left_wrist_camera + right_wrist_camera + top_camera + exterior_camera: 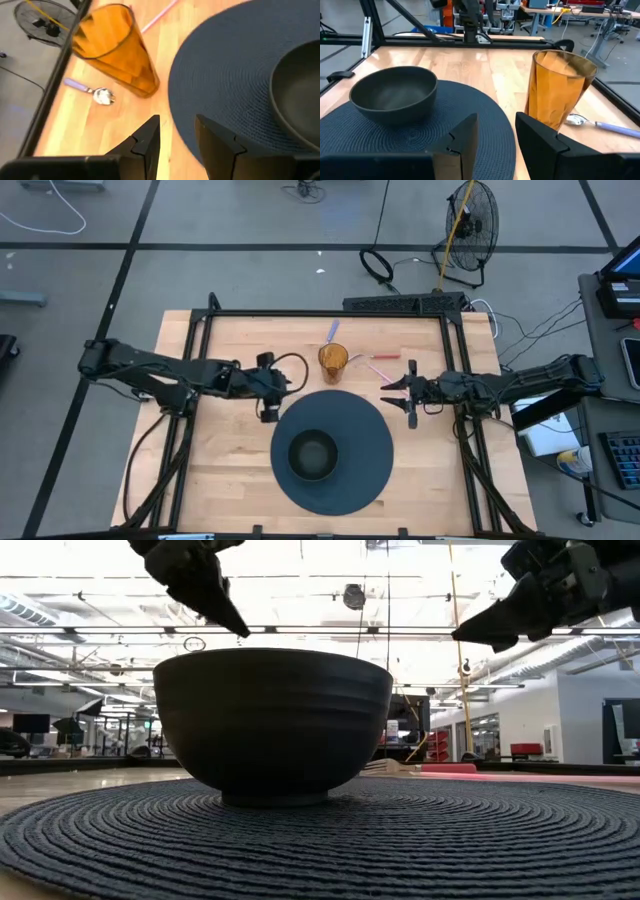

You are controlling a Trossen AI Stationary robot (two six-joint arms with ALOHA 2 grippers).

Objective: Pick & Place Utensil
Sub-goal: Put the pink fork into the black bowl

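1. Round dark woven placemat (pixel 365 470), lying flat on the near middle of the wooden surface (pixel 225 470).
2. Dark bowl (pixel 313 455), upright on the placemat, set slightly left of its centre.
3. Left hand (pixel 268 416), hanging over the bare surface just beside the placemat's far left edge; fingers (pixel 147 137) parted by a narrow gap, holding nothing.
4. Right hand (pixel 411 392), raised just beyond the placemat's far right edge; fingers (pixel 540 135) narrowly apart, holding nothing.
5. Amber tumbler (pixel 333 361), standing upright just past the placemat's far edge, between the two hands.
6. Spoon (pixel 90 91), metal bowl and pale lilac handle, lying on the surface just behind the tumbler.
7. Pink utensil (pixel 378 366), lying flat right of the tumbler, near the right hand.
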